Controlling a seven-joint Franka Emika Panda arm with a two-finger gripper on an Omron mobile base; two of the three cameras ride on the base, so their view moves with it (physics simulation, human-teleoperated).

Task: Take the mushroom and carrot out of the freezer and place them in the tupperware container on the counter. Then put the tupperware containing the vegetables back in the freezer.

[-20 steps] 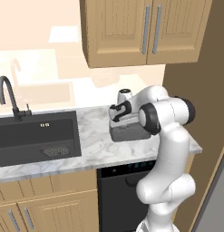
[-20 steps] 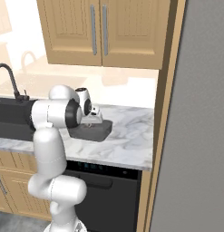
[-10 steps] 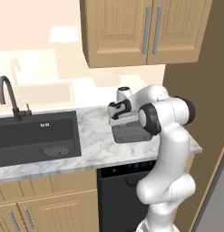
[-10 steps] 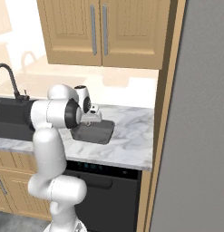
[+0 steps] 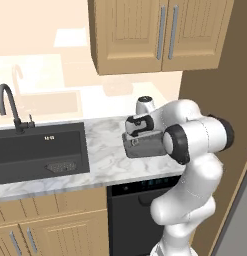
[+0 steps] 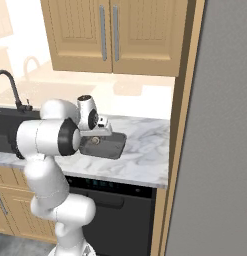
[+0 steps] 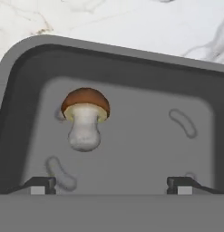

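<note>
On the white, grey-veined marble tabletop (image 5: pixel 102 150), the shallow dark grey tupperware container (image 7: pixel 131 72) now holds the brown-capped, white-stemmed mushroom (image 7: pixel 85 118) left of its middle, freshly dropped by the gripper (image 7: pixel 111 185) fingers (image 7: pixel 38 185) now spread wide, so the carrot likely comes next.

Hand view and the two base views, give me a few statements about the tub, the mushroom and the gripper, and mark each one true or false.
1. The mushroom lies inside the tupperware container. True.
2. The gripper is clamped on the mushroom. False: its fingertips stand wide apart with the mushroom lying free between and beyond them.
3. A carrot lies in the container beside the mushroom. False: the mushroom is the one vegetable on the container's floor.
4. The container sits on the marble counter, right of the sink. True.
5. The upper cabinet doors stand open. False: they are closed.
</note>
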